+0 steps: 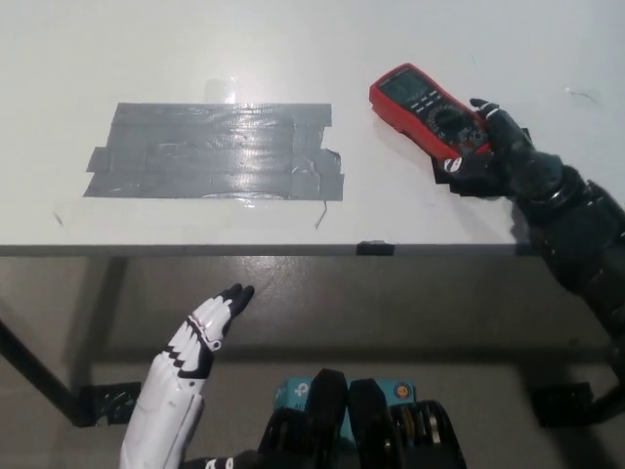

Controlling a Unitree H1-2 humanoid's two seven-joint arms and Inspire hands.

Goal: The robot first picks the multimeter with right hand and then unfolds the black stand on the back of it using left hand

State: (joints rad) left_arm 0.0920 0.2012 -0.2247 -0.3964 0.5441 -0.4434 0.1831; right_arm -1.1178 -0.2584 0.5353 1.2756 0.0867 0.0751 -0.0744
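The surface (117, 59) lies wide and bare along its far side and left end, leaving room to pass there. A flat patch of grey tape (215, 151) sits at its middle and would block nothing. At the right, the red multimeter (420, 103) lies face up with the right hand (498, 156) on its near end. The left hand (200, 337) hangs below the near edge, apart from everything.
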